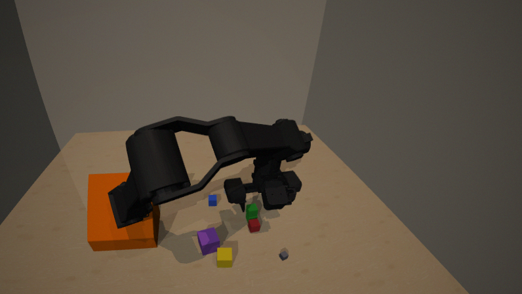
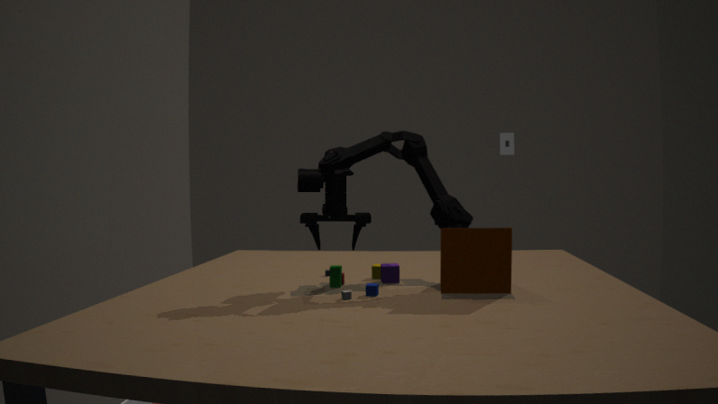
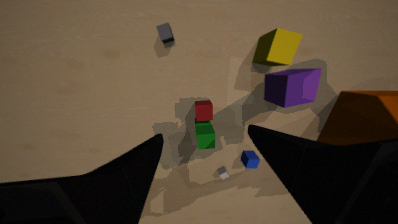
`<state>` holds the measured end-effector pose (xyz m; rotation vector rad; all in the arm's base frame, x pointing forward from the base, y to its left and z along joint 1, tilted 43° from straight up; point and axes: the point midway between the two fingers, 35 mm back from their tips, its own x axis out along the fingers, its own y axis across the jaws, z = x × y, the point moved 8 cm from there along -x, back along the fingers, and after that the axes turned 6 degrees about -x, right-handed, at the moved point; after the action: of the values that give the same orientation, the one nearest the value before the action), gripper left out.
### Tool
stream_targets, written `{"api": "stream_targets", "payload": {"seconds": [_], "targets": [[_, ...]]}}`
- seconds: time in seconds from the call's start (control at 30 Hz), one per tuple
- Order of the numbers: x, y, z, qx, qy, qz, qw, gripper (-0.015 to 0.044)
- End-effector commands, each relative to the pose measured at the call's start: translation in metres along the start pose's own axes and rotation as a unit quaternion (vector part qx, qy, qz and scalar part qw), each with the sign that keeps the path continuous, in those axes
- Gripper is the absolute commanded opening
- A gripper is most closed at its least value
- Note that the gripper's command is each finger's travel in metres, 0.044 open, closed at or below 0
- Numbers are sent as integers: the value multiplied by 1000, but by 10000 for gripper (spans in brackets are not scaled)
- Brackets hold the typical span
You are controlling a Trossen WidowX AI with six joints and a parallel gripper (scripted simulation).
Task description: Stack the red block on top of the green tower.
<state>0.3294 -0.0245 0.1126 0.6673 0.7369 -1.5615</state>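
The red block [image 1: 254, 225] [image 2: 342, 279] [image 3: 204, 111] sits on the table right beside the green tower [image 1: 251, 212] [image 2: 335, 277] [image 3: 205, 138]. I cannot tell whether they touch. The tower stands upright and is taller than the red block, which it partly hides in the exterior view. My gripper [image 2: 336, 249] [image 3: 206, 133] is open and empty, pointing down. It hangs above the tower and the red block, with a gap below the fingertips. In the top view one finger is hidden by the wrist.
A purple block [image 1: 208, 241] [image 2: 390, 273] [image 3: 292, 87] and a yellow block [image 1: 224, 257] [image 3: 280, 47] stand near the orange box [image 1: 122, 233] [image 2: 475, 261] [image 3: 360, 120]. A blue block [image 1: 212, 200] [image 2: 372, 289] [image 3: 250, 159] and two small grey cubes [image 1: 283, 255] [image 2: 345, 295] [image 3: 165, 33] lie around the tower.
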Motion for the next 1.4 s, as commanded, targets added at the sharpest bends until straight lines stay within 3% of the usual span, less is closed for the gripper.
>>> {"api": "stream_targets", "payload": {"seconds": [0.0,0.2,0.43,1.37], "targets": [[8,-3,-9,5,-24,-8,1000,440],[10,-5,-11,5,-24,-8,1000,440],[49,-6,-9,5,-25,-8,1000,440],[84,-5,-7,5,-26,-8,1000,440]]}}
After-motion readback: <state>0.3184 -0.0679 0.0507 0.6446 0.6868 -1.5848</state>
